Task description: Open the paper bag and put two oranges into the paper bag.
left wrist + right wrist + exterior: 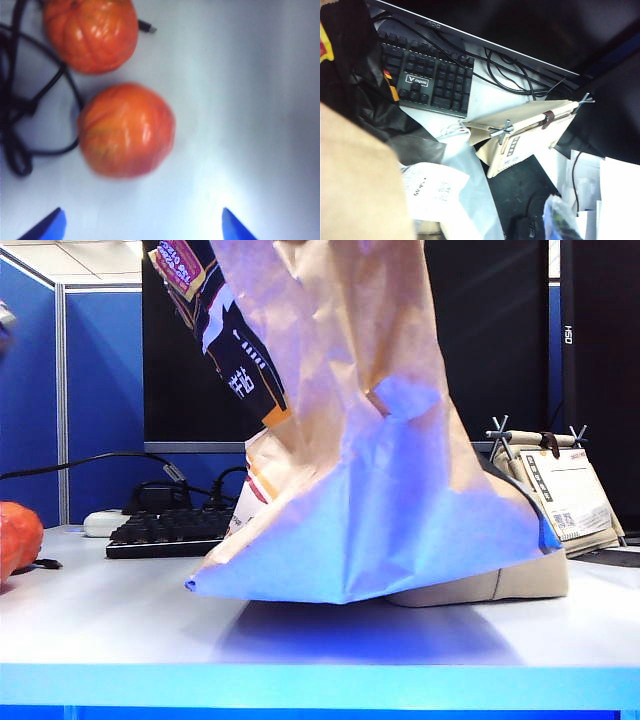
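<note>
Paper bag point(380, 440): tilted, raised off the table, print unreadable.
Keyboard point(425, 75): white logo, illegible.
Calendar stand point(565, 490): 3 o'clock of bag.
Oranges: near point(125, 131); far point(90, 32), at 11 o'clock.
Left gripper point(142, 225): spread, above near orange.
Right gripper point(560, 220): blurred, spread, beside bag.

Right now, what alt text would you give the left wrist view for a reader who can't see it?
Two oranges, one nearer and one farther, lie apart on a pale table, ahead of the left gripper, whose blue fingertips stand wide open and touch neither. A black cable loops beside the oranges.
</note>
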Motion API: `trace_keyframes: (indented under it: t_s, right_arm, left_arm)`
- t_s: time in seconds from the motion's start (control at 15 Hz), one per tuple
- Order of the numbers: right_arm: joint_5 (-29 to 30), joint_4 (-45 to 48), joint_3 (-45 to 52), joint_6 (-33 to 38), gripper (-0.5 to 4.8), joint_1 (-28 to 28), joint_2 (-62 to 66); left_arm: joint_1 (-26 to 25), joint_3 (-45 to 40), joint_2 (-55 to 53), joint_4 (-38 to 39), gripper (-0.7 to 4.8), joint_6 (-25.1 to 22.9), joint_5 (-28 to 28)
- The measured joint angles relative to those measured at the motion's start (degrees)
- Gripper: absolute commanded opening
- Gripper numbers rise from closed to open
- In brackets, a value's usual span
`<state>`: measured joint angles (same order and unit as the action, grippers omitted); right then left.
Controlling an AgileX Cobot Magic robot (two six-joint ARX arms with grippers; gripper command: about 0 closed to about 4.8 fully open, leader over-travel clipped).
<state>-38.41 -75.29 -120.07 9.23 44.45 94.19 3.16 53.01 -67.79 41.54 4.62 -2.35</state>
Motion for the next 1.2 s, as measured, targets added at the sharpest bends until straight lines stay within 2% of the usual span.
trace_keyframes:
  t_s: [0.2, 0.33, 0.47, 0.8, 1.2]
  right_arm:
    - [0.02, -0.02, 0.02, -0.24, 4.19, -0.17, -0.13]
    - [0.00, -0.04, 0.02, -0.33, 4.19, -0.17, -0.44]
    - [0.00, -0.04, 0.02, -0.35, 4.19, -0.17, -0.70]
    - [0.00, -0.31, 0.00, -0.72, 4.19, -0.15, -1.20]
    - [0.00, -0.48, 0.00, -0.79, 4.19, -0.15, -1.22]
  left_arm:
    - [0.00, 0.02, -5.11, -4.46, 4.42, -0.04, 0.04]
    - [0.00, 0.00, -8.74, -2.67, 4.71, -0.07, 4.39]
    - [-0.02, 0.00, -10.82, -2.36, 4.71, -0.07, 5.88]
    - [-0.02, 0.02, -12.44, -8.87, 4.71, 0.13, 4.90]
    - [-0.02, 0.02, -17.57, -9.64, 4.71, 0.13, 4.90]
